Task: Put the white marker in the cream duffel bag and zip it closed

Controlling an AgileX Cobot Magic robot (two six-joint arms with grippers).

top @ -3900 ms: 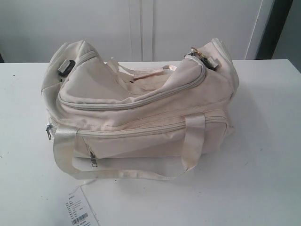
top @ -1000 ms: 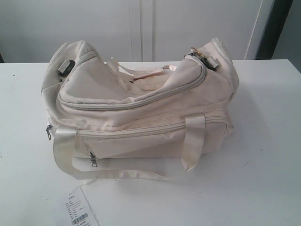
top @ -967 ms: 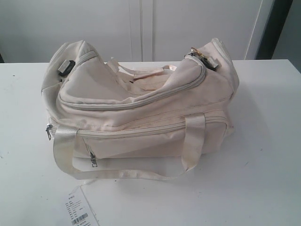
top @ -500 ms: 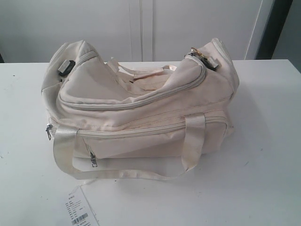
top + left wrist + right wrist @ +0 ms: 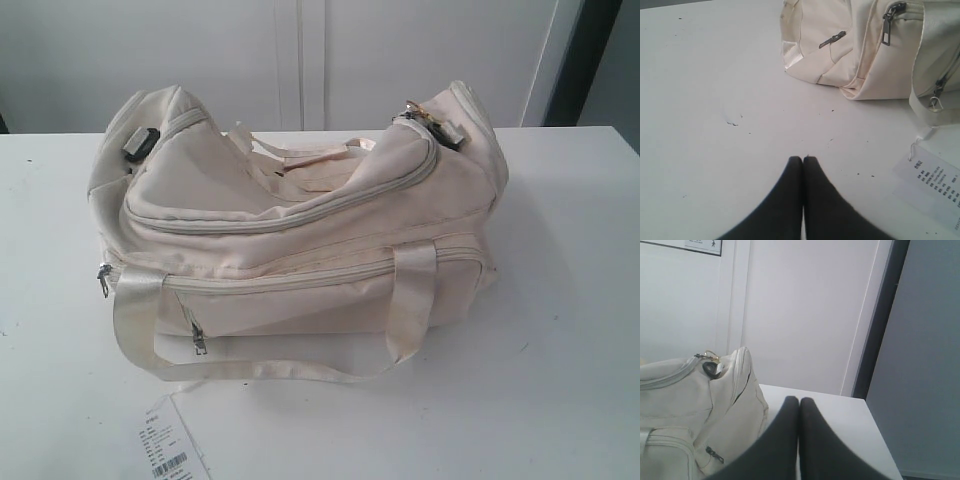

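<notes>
One cream duffel bag [image 5: 300, 230] sat mid-counter [image 5: 560, 380], nearer the far edge. It was soft and slumped, its curved top zipper [image 5: 290, 215] looking closed and its webbing handles limp. Only the exterior view took it in whole; only the wrist views caught the grippers. The left gripper [image 5: 803, 159] hung over bare counter, smooth dark jaws pressed together, empty. The right gripper [image 5: 799, 400] was beside the bag's end, jaws likewise pinched together, holding nothing. A printed paper tag [image 5: 165, 445] lay at the near edge.

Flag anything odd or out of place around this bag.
Nothing is spilled or damaged. The cream duffel bag slumps in the middle, its top zipper zipped. A barcode paper tag trails off it onto the table. No white marker shows in any view.
</notes>
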